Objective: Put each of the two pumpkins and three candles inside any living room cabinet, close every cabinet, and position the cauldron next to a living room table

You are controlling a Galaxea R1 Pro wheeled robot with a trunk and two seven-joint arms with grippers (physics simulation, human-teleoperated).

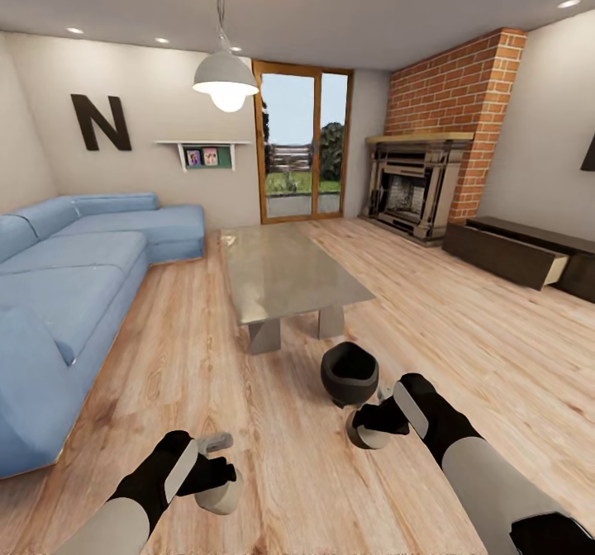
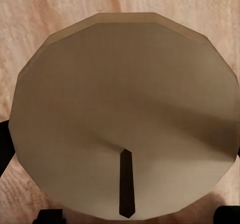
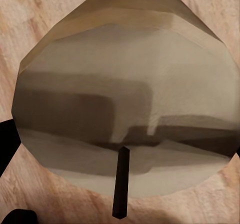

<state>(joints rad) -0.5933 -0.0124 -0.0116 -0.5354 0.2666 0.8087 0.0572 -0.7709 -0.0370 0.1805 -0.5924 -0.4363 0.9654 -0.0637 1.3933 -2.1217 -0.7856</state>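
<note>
At lower left of the head view, our left gripper (image 1: 216,476) grips a tan candle (image 1: 221,497), jaws closed against its sides; our left wrist view shows the candle's flat top (image 2: 125,119) with its dark wick above the wooden floor (image 2: 50,4). At lower centre-right, our right gripper (image 1: 372,423) likewise clamps a second candle (image 1: 364,437), seen in our right wrist view as a shaded beige top face (image 3: 125,109) with a wick. Just beyond the right gripper, the black cauldron (image 1: 349,373) stands on the floor (image 1: 273,448), near the front of the glass-topped coffee table (image 1: 285,272) at frame centre. At right edge, the long dark cabinet (image 1: 521,253) sits along the wall with one drawer (image 1: 555,268) pulled out, its pale interior showing. A blue sofa (image 1: 74,274) occupies the left side; a brick fireplace (image 1: 417,183) stands at upper right, a pendant lamp (image 1: 225,76) hangs at top centre.
</note>
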